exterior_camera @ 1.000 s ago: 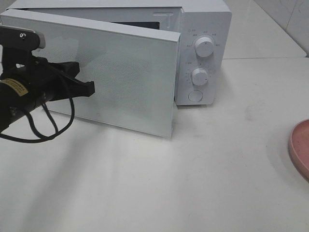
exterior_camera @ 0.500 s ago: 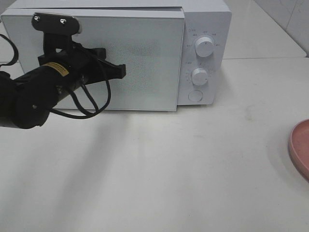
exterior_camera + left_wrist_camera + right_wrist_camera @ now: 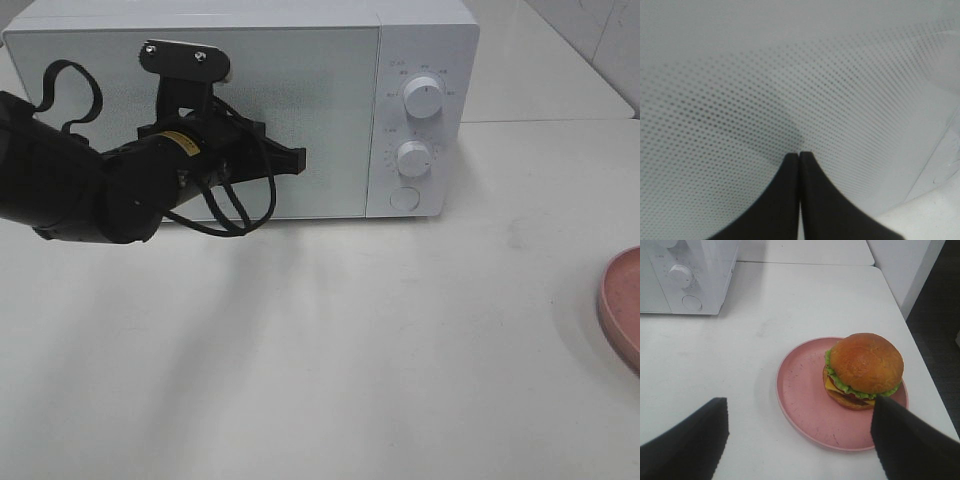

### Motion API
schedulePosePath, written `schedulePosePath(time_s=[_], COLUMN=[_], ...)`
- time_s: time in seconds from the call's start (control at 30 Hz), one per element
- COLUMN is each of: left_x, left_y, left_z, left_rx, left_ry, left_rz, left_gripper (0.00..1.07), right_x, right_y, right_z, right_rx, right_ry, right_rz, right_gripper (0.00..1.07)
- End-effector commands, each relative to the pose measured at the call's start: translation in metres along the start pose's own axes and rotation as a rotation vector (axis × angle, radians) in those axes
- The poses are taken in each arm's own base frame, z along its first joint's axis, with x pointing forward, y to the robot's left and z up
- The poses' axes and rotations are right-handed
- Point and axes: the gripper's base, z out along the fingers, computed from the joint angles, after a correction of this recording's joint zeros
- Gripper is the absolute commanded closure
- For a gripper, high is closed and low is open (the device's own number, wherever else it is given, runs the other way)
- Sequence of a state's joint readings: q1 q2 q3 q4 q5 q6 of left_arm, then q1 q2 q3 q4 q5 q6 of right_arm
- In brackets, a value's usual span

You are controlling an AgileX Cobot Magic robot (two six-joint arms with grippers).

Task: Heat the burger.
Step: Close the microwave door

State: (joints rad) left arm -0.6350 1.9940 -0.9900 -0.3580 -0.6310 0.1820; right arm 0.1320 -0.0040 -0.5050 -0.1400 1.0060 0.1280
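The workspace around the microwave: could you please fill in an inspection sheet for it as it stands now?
Surface: white table, faint scuffs.
Job's things: burger off-centre on pink plate, outside the microwave; its door is shut.
Clutter: nothing seen.
Grippers: left gripper shut, tips at the door's dotted window; right gripper open above the table, short of the plate, holding nothing.
Cables: black loops hang from the left arm.
Surroundings: second table behind, pale wall at the far right.

Door point(image 3: 300, 90): swung from ajar to flush with microwave point(image 3: 425, 60) | Left gripper point(image 3: 298, 160): moved rightward with door, tips pressed together against it
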Motion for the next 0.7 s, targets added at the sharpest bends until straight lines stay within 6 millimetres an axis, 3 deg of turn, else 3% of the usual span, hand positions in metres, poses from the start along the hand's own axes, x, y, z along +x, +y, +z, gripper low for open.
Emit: schedulePosePath(time_s=[0.03, 0.3, 0.67, 0.7], left_x=[-0.025, -0.030, -0.036, -0.036], left_y=[0.017, 0.011, -0.002, -0.004], left_z=[0.009, 0.002, -0.026, -0.031], left_rx=[-0.111, -0.051, 0.090, 0.114], left_ry=[-0.135, 0.003, 0.308, 0.363], left_rz=[-0.070, -0.075, -0.098, -0.099], left_gripper=[1.07, 1.07, 1.07, 1.03], right_x=[0.002, 0.002, 0.002, 0.002], right_y=[-0.001, -0.001, -0.001, -0.001], right_z=[-0.004, -0.004, -0.004, -0.004], right_rx=[0.002, 0.002, 0.002, 0.002], right_ry=[-0.039, -0.039, -0.039, -0.039], right_rz=[-0.004, -0.004, -0.004, -0.004], right_gripper=[0.32, 0.32, 0.32, 0.32])
